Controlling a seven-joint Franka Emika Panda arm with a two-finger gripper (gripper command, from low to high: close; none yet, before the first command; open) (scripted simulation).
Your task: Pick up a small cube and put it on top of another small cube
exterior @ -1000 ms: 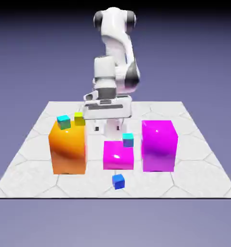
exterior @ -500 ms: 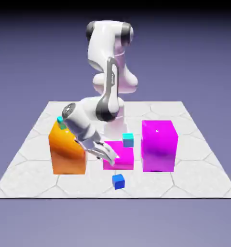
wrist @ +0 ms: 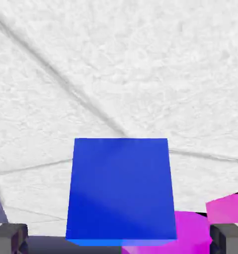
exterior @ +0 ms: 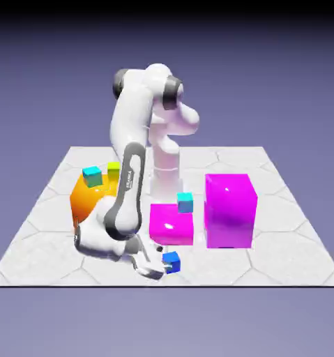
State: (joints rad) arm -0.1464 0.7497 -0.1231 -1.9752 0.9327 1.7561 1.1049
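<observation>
Small cube (wrist: 120, 188) sits between the gripper (exterior: 164, 267) fingertips on the table (exterior: 281, 237); low block (exterior: 171, 224) just behind.

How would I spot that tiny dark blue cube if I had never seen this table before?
Start at the tall magenta block on the exterior view's right, then step to the lower magenta block beside it. On the table just in front of that lower block, at the tip of the white arm's claw, sits the tiny royal-blue cube. It is the only dark blue cube; the other small ones have cyan or yellow-green tops.
</observation>
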